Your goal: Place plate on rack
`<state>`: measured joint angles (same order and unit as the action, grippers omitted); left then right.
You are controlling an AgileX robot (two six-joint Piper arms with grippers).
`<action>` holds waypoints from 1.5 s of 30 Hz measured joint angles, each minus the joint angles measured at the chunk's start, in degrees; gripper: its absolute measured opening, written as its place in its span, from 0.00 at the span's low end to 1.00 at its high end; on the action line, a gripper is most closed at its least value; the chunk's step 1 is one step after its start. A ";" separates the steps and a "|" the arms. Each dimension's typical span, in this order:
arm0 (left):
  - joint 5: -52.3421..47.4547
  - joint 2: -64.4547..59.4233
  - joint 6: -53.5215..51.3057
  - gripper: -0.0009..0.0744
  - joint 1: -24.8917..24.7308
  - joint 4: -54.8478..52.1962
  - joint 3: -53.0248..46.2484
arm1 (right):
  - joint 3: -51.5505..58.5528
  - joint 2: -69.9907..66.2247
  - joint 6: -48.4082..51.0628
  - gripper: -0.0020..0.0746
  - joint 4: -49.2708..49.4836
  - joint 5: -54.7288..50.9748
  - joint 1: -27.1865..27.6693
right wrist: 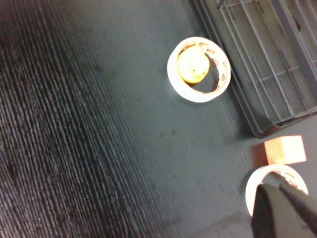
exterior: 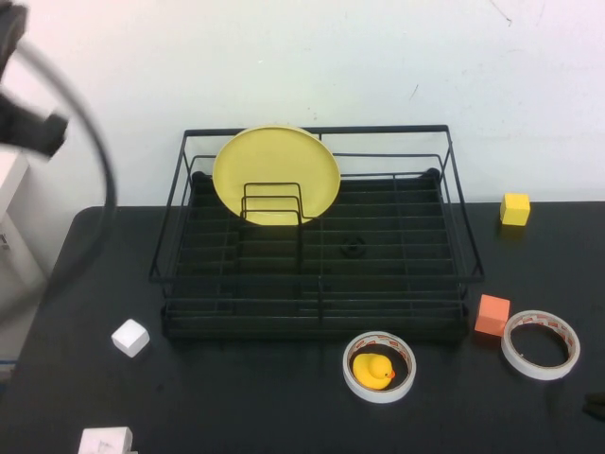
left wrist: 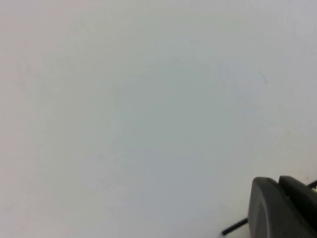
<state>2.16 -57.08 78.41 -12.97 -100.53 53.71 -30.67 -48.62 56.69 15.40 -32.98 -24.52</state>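
Note:
The pale-yellow plate (exterior: 275, 174) stands on edge in the back left of the black wire rack (exterior: 317, 312), leaning against a small wire divider. My left gripper (exterior: 38, 130) is raised high at the far left, well away from the rack. In the left wrist view its fingers (left wrist: 277, 182) are together, hold nothing, and face the white wall. My right gripper (right wrist: 277, 187) is shut and empty, raised at the table's front right corner, in front of and to the right of a tape roll (right wrist: 275, 186).
A tape roll (exterior: 379, 366) with a yellow rubber duck (exterior: 372, 371) inside lies in front of the rack. An orange block (exterior: 492, 315) and another tape roll (exterior: 540, 343) lie at the right. A yellow cube (exterior: 515, 209) sits at the back right, and white blocks (exterior: 130, 337) at the front left.

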 joint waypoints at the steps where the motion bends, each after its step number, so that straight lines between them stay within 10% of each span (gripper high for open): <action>1: 0.29 1.55 -1.12 0.01 0.00 0.00 -0.79 | 0.00 0.04 0.00 0.03 0.00 0.01 0.00; 18: -13.73 26.04 19.32 0.01 0.00 4.04 -6.48 | 0.00 1.26 0.65 0.03 1.91 -0.24 0.00; 45: -18.07 57.92 9.26 0.01 0.00 38.98 -40.05 | 6.57 25.86 -4.27 0.03 7.53 -9.28 0.00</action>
<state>-15.91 0.84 87.67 -12.97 -61.55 13.66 -24.10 -22.76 52.42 22.93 -42.26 -24.52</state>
